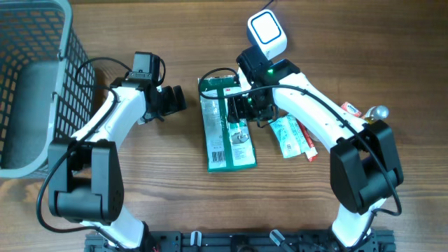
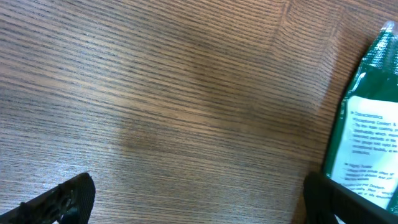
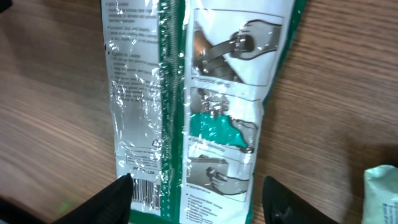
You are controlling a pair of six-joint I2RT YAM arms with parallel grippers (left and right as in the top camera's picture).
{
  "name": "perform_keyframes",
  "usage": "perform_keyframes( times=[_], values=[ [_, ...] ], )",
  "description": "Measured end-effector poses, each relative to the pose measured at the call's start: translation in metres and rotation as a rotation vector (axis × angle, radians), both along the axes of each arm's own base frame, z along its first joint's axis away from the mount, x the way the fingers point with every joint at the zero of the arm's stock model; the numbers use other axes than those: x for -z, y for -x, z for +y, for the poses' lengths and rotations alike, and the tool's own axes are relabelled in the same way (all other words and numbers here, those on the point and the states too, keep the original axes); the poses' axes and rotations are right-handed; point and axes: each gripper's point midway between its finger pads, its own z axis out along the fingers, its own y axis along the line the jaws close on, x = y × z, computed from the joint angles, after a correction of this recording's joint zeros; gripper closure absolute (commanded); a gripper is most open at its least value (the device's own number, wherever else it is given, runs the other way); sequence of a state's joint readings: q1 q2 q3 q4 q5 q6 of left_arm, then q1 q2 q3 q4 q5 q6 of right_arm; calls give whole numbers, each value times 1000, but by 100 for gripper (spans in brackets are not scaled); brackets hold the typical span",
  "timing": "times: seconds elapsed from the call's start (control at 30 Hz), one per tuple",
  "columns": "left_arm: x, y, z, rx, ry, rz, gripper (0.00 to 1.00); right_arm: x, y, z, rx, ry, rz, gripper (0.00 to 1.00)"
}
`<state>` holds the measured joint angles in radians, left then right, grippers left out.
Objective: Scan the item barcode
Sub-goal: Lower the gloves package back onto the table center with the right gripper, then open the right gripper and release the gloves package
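A green and white packet lies flat on the wooden table, its barcode at one corner of the printed face. My right gripper hovers over the packet's far end, jaws open less wide than the packet; the left fingertip overlaps the barcode's edge. A white-faced scanner sits just behind that arm. My left gripper stands open left of the packet over bare wood, nothing between its fingers. The packet's edge shows at the right of the left wrist view.
A grey wire basket fills the far left. Right of the packet lie a pale green sachet and a red and white one. A small silver object rests by the right arm's elbow.
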<state>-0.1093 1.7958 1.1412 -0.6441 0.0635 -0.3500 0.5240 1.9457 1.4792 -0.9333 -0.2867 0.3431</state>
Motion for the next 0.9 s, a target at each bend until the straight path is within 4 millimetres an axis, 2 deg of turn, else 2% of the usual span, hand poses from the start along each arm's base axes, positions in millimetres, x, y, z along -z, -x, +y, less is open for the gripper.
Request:
perform_keyframes(
  times=[0.13, 0.2, 0.23, 0.43, 0.5, 0.9],
  values=[
    [0, 0, 0, 0, 0, 0, 0, 0, 0, -9, 13, 48, -7, 16],
    [0, 0, 0, 0, 0, 0, 0, -7, -1, -13, 23, 62, -31, 14],
    [0, 0, 0, 0, 0, 0, 0, -14, -3, -14, 28, 62, -55, 0],
    [0, 0, 0, 0, 0, 0, 0, -82, -11, -21, 56, 11, -239, 0],
    [0, 0, 0, 0, 0, 0, 0, -92, -13, -20, 59, -1, -266, 0],
    [0, 0, 0, 0, 0, 0, 0, -97, -22, -18, 67, -10, -307, 0]
  ],
)
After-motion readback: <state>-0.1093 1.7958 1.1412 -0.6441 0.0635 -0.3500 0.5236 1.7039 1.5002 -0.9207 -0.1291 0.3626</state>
